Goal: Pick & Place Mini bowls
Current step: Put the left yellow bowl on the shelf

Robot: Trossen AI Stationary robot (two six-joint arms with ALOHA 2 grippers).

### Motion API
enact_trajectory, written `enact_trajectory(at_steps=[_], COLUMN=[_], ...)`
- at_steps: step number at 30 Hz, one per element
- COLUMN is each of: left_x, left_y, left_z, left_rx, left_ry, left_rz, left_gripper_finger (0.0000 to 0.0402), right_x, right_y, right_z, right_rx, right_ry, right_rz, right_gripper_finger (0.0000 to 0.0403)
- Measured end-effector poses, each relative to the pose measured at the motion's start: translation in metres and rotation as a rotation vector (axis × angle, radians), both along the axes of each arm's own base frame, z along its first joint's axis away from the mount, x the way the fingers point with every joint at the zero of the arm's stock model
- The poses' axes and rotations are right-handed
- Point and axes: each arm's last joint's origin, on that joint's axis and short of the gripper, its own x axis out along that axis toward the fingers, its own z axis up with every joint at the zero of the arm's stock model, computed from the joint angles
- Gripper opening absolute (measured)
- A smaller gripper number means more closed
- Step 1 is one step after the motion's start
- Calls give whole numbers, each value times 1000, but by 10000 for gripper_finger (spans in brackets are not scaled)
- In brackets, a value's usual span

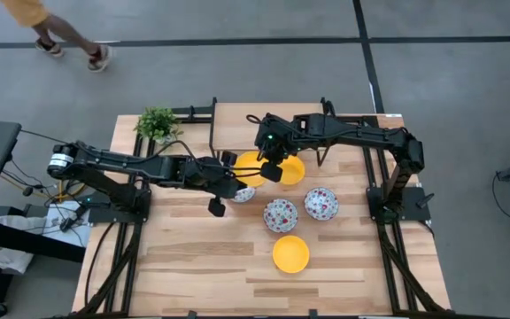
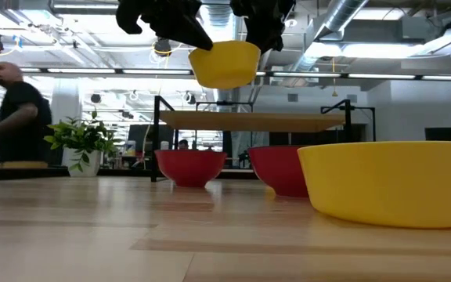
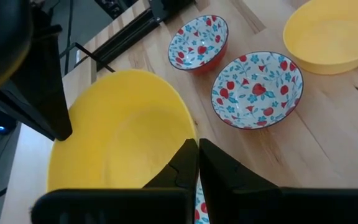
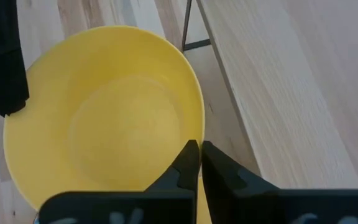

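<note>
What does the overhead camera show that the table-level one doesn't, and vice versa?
Only the high view shows the flowers inside the patterned bowls and a second yellow bowl beside the held one. Only the low view shows a held bowl hanging clear above the table and the patterned bowls' red outsides. Both show the plant and the front yellow bowl.

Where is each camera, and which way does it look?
High: above the table, looking straight down; both arms show.
Low: at tabletop height, looking across into the room; the arms hang in from above.
Left wrist: rides that arm; the left gripper pinches the raised yellow bowl.
Right wrist: rides that arm; the right gripper pinches it too.
All four views share that bowl.
</note>
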Motion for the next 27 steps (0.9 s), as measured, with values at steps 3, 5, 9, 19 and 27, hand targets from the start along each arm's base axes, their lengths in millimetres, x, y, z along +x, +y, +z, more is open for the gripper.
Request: enact_trajectory(at_steps=[3, 5, 9, 19, 27], left_x=[0, 0, 1, 1, 1], left_y=[0, 0, 0, 0, 1], left_z=[0, 0, 1, 2, 2], left_rx=[0, -1, -9, -44, -52], left_ry=[-3, -5, -12, -28, -30], left_rz=[0, 0, 5, 33, 51], left_gripper_finger=[10, 10, 10, 42, 118], right_x=[0, 0, -1, -2, -2], right_y=[0, 0, 0, 1, 1], right_z=[0, 0, -1, -1, -2], right_rx=[0, 0, 3, 5, 10], right_ry=[1, 4, 16, 27, 31], right_rz=[0, 0, 1, 5, 16], right_gripper_finger=[1, 1, 1, 0, 1])
